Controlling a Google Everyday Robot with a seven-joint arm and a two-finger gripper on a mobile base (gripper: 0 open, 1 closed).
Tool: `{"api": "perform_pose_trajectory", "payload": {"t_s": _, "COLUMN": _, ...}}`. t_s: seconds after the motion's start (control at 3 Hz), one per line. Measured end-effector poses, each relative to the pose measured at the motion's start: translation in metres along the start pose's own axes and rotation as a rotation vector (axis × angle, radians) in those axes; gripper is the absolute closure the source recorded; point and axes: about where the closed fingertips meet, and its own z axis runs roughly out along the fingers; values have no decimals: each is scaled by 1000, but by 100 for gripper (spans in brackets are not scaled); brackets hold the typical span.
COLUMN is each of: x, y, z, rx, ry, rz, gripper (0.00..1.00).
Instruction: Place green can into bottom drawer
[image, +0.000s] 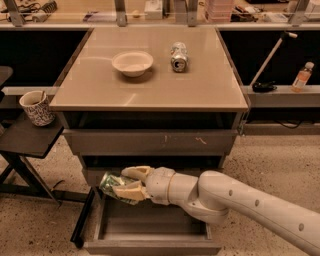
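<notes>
gripper (131, 182), left of centre, clamped on the can (110, 181). the can lies tilted above the far-left corner of the open drawer (160, 227), over the tray but not yet in it. to do the step well: lower until the can sits below the drawer walls and clear of the left wall, then release low so it cannot roll far. containers, left to right: mug (36, 107) on the side table (30, 140), contents hidden; bowl (132, 62), seemingly empty; drawer, nothing on its visible floor.
</notes>
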Motion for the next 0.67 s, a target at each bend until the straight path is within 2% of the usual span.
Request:
{"api": "perform_pose_trajectory", "payload": {"t_s": 0.33, "x": 57, "y": 11, "z": 22, "rx": 2, "ry": 50, "rz": 18, "gripper": 100}}
{"api": "perform_pose_trajectory", "payload": {"t_s": 0.67, "x": 113, "y": 4, "z": 39, "rx": -1, "ry": 164, "rz": 19, "gripper": 100}}
